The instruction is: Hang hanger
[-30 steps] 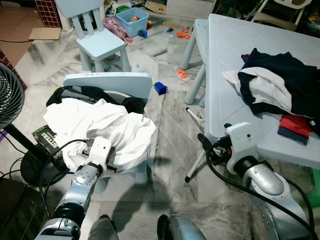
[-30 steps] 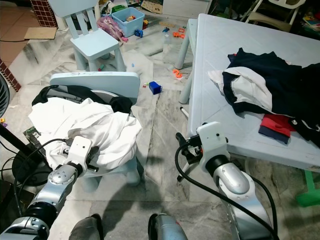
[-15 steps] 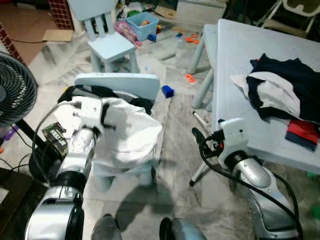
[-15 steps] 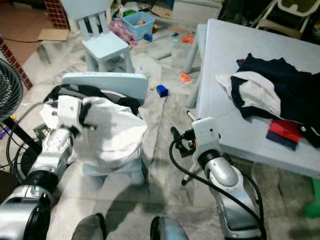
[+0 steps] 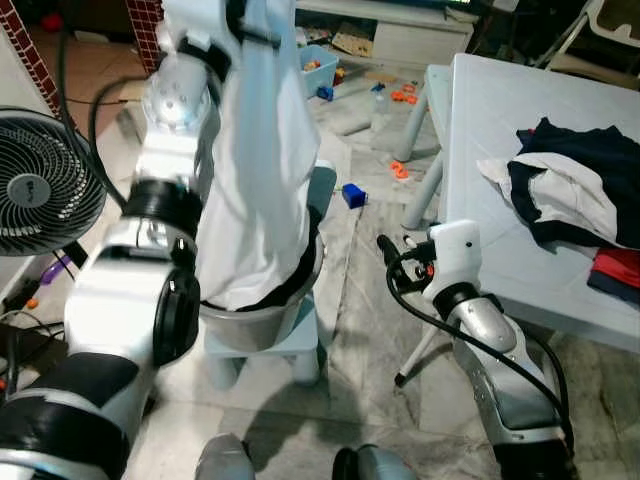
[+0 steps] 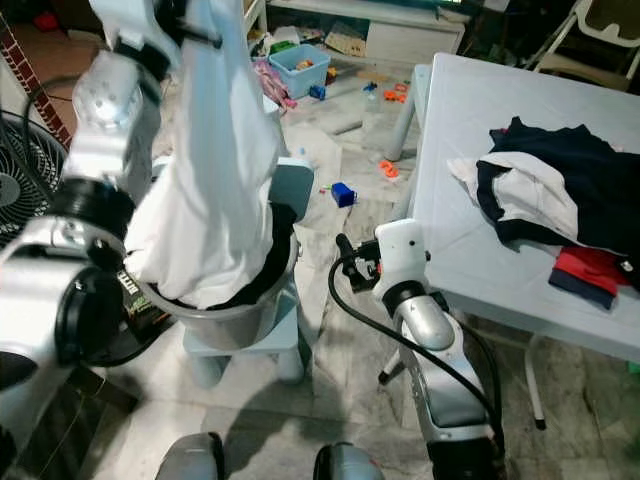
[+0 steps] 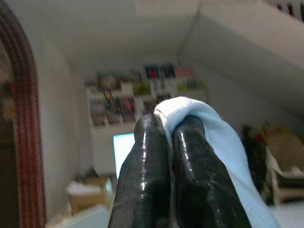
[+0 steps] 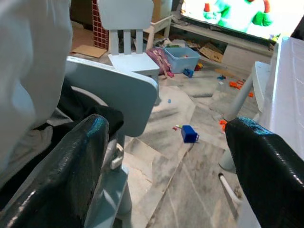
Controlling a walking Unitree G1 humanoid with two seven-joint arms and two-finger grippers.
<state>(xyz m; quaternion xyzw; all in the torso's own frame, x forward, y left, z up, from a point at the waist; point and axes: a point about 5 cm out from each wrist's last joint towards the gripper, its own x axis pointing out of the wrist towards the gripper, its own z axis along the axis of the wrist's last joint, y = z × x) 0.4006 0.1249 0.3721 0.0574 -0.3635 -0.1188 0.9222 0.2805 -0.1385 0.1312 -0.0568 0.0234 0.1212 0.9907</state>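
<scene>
At far left a floor fan (image 5: pixel 40 185) stands beside the left arm. The left gripper (image 7: pixel 168 137) has risen from seat level a second ago to high above the pale-blue chair (image 6: pixel 297 188); its fingers (image 7: pixel 147 161) are pressed together on a fold of the white garment (image 5: pixel 258 160). The garment now hangs full length, its lower end near the dark clothing (image 6: pixel 270 235) in the grey bucket on the seat (the whole view has also shifted, so the camera moved too). No hanger can be made out, and no rail is in view, so hanging is judged not yet begun; the lift frees the garment for it. At centre-right the right gripper (image 8: pixel 166 161) is held low beside the table (image 5: pixel 480 150), fingers spread wide and empty. Piled clothes (image 5: pixel 570 185) lie on the table at right.
</scene>
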